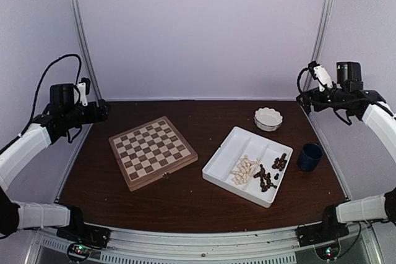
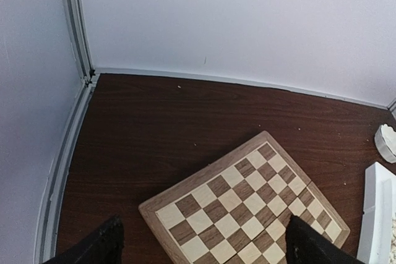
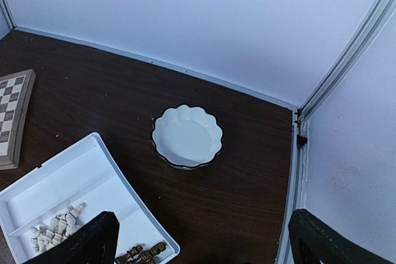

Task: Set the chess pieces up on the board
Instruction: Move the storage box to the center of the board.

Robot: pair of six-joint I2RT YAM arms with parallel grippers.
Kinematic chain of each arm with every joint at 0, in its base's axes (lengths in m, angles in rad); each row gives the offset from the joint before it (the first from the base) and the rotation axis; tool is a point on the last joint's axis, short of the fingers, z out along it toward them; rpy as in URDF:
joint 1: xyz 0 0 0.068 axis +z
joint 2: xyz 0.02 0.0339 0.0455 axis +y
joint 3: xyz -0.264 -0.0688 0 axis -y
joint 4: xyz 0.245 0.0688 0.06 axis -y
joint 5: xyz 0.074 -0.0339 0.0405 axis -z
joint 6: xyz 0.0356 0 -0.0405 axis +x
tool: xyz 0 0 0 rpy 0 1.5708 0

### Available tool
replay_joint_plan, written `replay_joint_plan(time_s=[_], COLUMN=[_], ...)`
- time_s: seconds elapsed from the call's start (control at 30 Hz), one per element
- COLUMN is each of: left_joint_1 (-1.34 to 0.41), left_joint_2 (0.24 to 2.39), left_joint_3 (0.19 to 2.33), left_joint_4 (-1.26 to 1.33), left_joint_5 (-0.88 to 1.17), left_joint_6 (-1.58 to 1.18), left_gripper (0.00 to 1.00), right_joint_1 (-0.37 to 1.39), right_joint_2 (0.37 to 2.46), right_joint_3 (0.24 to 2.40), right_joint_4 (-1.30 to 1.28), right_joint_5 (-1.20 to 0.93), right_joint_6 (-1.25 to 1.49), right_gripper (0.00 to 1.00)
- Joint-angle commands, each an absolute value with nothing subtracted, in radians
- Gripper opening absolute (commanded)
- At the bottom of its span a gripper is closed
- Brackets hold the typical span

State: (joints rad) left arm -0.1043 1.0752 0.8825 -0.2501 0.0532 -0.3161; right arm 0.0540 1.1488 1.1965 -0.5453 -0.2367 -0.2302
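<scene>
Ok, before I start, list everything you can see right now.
board: one, brown checks, left of centre, no pieces on it.
tray: one, white, right of board.
cream pieces: heap, uncounted, tray's middle compartment.
dark brown pieces: two clusters, tray's right side.
bowl: one, white, behind tray.
cup: one, dark blue, right of tray.
table: one, dark brown.
left gripper: black, open, left edge.
right gripper: black, open, right edge.

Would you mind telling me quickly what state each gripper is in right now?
Left gripper: open, fingers wide apart, holding nothing.
Right gripper: open, fingers wide apart, holding nothing.
</scene>
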Motion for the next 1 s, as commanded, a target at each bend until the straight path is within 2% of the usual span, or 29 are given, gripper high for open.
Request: replay_joint_plan(time_s=[0.0, 0.07, 0.13, 0.17, 0.27, 0.33, 0.47, 0.53, 0.63, 0.8, 0.97], left_joint_1=[-0.094, -0.096, -0.114, -0.136, -0.243, -0.3, -0.448, -0.512, -0.598, -0.702, -0.744], left_joint_2=[1.092, 1.161, 1.286, 1.328, 1.367, 1.391, 1.497, 1.545, 1.618, 1.74, 1.847], left_joint_3=[0.911, 0.985, 1.136, 1.189, 1.217, 1.213, 1.241, 1.244, 1.241, 1.267, 1.343], left_joint_4=[-0.265, -0.381, -0.592, -0.647, -0.642, -0.599, -0.588, -0.567, -0.511, -0.401, -0.328], left_joint_5=[0.195, 0.328, 0.389, 0.396, 0.408, 0.468, 0.459, 0.437, 0.401, 0.393, 0.404], left_joint_6=[-0.338, -0.283, -0.267, -0.25, -0.217, -0.227, -0.231, -0.247, -0.303, -0.39, -0.479], left_gripper=[0.85, 0.66, 0.59, 0.58, 0.61, 0.62, 0.64, 0.69, 0.7, 0.73, 0.72], right_joint_1=[0.047, 0.051, 0.084, 0.125, 0.274, 0.364, 0.493, 0.548, 0.618, 0.733, 0.82], right_joint_2=[1.129, 1.168, 1.215, 1.241, 1.3, 1.315, 1.3, 1.292, 1.297, 1.316, 1.374], right_joint_3=[1.148, 1.149, 1.149, 1.154, 1.149, 1.117, 1.037, 1.004, 0.969, 0.918, 0.877], right_joint_4=[-0.645, -0.759, -0.809, -0.837, -0.915, -0.926, -0.931, -0.939, -0.962, -0.928, -0.851], right_joint_5=[-0.362, -0.614, -0.708, -0.715, -0.593, -0.497, -0.386, -0.339, -0.307, -0.241, -0.152], right_joint_6=[-0.331, -0.484, -0.52, -0.547, -0.662, -0.716, -0.793, -0.809, -0.822, -0.804, -0.771], right_gripper=[1.0, 0.98, 0.93, 0.9, 0.83, 0.82, 0.85, 0.87, 0.92, 0.91, 0.91])
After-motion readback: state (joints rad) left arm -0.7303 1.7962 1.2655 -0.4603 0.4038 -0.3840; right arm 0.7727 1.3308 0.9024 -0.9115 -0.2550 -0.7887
